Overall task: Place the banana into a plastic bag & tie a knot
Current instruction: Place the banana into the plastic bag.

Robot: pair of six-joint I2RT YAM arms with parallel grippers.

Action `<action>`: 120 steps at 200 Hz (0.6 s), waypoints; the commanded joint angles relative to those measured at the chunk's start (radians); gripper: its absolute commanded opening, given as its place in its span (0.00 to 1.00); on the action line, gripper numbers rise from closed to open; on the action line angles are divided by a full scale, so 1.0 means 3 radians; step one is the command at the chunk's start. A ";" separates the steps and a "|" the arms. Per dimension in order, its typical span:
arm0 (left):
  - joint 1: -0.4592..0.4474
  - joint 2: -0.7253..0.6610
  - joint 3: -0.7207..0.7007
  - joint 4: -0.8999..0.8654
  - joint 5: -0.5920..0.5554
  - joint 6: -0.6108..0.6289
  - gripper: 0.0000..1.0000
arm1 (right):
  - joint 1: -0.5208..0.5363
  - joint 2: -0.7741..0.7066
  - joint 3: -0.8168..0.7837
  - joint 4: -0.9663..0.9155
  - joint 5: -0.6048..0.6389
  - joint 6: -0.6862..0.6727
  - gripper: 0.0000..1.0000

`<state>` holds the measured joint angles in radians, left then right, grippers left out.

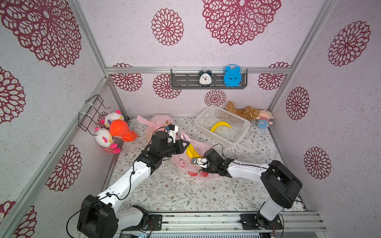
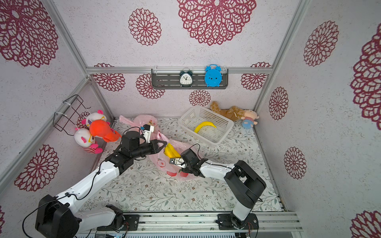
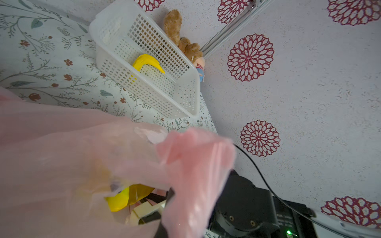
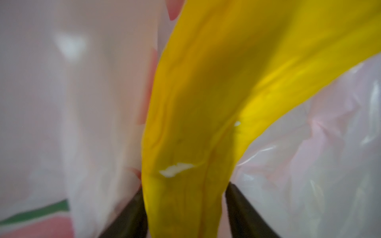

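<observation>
A pink plastic bag (image 1: 183,168) printed with red fruit lies mid-table, seen in both top views. A yellow banana (image 1: 191,152) sits in its open mouth. My left gripper (image 1: 186,143) is shut on the bag's upper edge and holds the pink film (image 3: 195,156) up. One of its dark fingers (image 3: 170,195) shows in the left wrist view behind the film. My right gripper (image 4: 185,206) reaches inside the bag. Its jaws stand open around the banana (image 4: 206,103), with a thin gap on one side.
A white mesh basket (image 1: 204,114) at the back right holds another banana (image 1: 220,125). A second pink bag (image 1: 158,121) lies at the back behind my left wrist. Plush toys (image 1: 119,129) hang on the left wall. A teddy (image 1: 243,112) and a doll (image 1: 265,120) lie behind the basket.
</observation>
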<state>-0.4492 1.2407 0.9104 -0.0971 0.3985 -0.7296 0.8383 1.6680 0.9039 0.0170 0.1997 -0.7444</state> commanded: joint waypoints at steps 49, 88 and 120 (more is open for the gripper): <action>-0.0051 -0.0315 -0.0074 -0.0422 -0.0864 0.0224 0.00 | 0.0072 -0.0749 0.0178 -0.0211 -0.0240 0.0437 0.99; -0.0060 -0.0239 -0.0013 -0.0448 -0.0845 0.0248 0.00 | -0.0151 -0.1108 0.0325 0.0155 -0.0393 0.1464 0.99; -0.0083 -0.0160 0.0025 -0.0462 -0.0834 0.0263 0.00 | -0.0687 -0.0865 0.0818 -0.0175 -0.0327 0.2216 0.99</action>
<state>-0.4648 1.1763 0.8948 -0.2157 0.1638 -0.6743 0.7444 1.3621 1.0512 0.0006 0.1001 -0.3279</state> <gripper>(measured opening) 0.044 0.987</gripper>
